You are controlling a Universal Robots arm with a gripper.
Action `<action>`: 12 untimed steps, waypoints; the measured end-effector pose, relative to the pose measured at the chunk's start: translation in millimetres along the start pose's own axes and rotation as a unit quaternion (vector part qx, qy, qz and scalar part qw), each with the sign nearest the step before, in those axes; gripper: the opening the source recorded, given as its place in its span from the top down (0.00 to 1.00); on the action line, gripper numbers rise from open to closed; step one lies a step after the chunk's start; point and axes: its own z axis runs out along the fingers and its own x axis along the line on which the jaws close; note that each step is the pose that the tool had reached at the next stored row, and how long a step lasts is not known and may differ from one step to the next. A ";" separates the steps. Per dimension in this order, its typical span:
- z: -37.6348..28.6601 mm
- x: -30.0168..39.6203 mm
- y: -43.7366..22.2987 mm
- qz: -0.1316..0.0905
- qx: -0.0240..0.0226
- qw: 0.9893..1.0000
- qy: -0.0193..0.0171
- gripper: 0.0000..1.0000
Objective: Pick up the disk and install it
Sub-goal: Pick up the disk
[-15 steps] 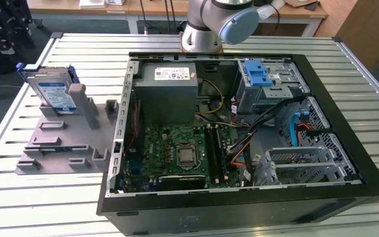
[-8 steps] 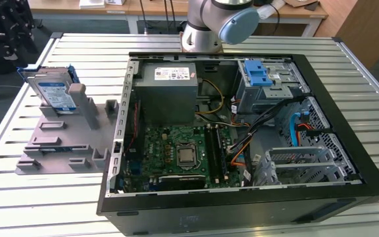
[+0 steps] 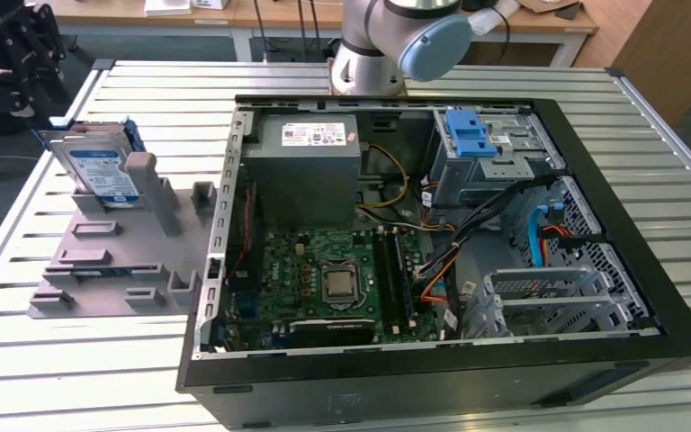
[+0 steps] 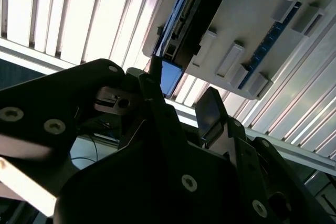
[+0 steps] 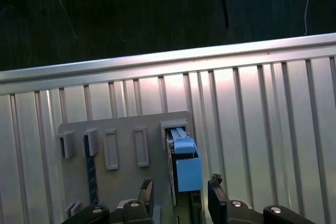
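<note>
The disk [image 3: 100, 171] stands on edge in a grey holder [image 3: 118, 261] on the slatted metal table [image 3: 82, 378]. It is on the exterior view's left, beside the open computer case [image 3: 442, 387] and apart from it. Its white-and-blue label faces the near side, and blue rails frame its edges. Other slots of the holder stand vacant around it.

The arm [image 3: 381, 45] rises from the far side of the table, behind the case. Inside the case, a blue latch [image 3: 470, 135] sits on the drive cage in the far right corner.

In the first wrist view the pincer [image 5: 181, 190] is part open, with one dark fingertip on each side of the disk [image 5: 185, 169]. The disk is seen edge-on there, its blue end towards the camera, and the holder [image 5: 123, 177] shows beside it on the table [image 5: 262, 129].

In the second wrist view the pincer [image 4: 181, 93] holds nothing. The disk [image 4: 194, 14] lies beyond its tips with a gap between, so the fingers do not touch it.
</note>
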 end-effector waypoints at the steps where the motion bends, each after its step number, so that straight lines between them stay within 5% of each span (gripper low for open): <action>1: 1.3 -0.1 0.8 0.000 0.000 1.000 0.000 0.47; 12: 7.9 -1.0 3.8 -0.009 0.000 1.000 0.000 0.47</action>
